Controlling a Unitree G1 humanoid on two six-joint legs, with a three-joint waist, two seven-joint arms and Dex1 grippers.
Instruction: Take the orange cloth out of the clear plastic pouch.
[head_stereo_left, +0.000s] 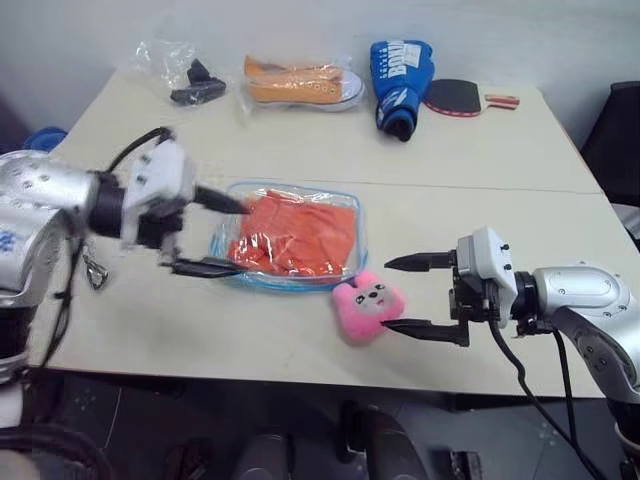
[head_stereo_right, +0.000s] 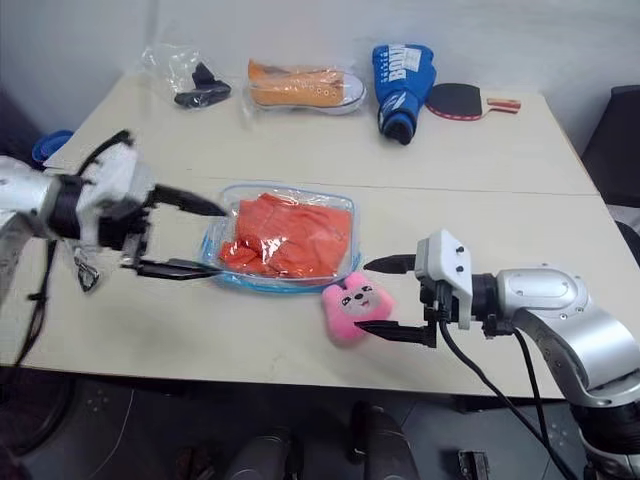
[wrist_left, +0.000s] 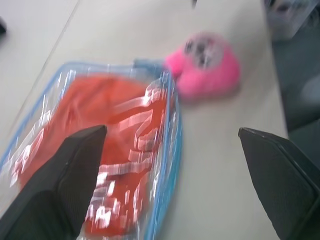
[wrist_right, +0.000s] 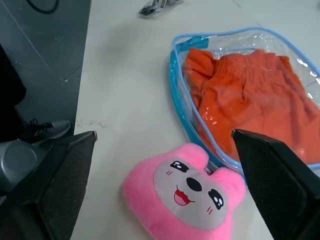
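Observation:
The clear plastic pouch (head_stereo_left: 290, 284) with light blue trim lies flat mid-table, and the wrinkled orange cloth (head_stereo_left: 300, 238) is inside it. A pink plush charm (head_stereo_left: 367, 305) rests at its near right corner. My left gripper (head_stereo_left: 240, 238) hovers open at the pouch's left end, one finger on each side of that end, with nothing held. In the left wrist view the left black finger overlaps the cloth (wrist_left: 100, 150) under glossy plastic and the right one is over bare table. My right gripper (head_stereo_left: 392, 294) stands open just right of the plush (wrist_right: 185, 200), apart from it and empty.
Along the far edge lie a clear bag with a black item (head_stereo_left: 190, 82), a wrapped orange sneaker (head_stereo_left: 300, 84), a blue boxing glove (head_stereo_left: 400, 78) and a table tennis paddle (head_stereo_left: 455, 97). A dark chair (head_stereo_left: 615, 140) stands off the right side.

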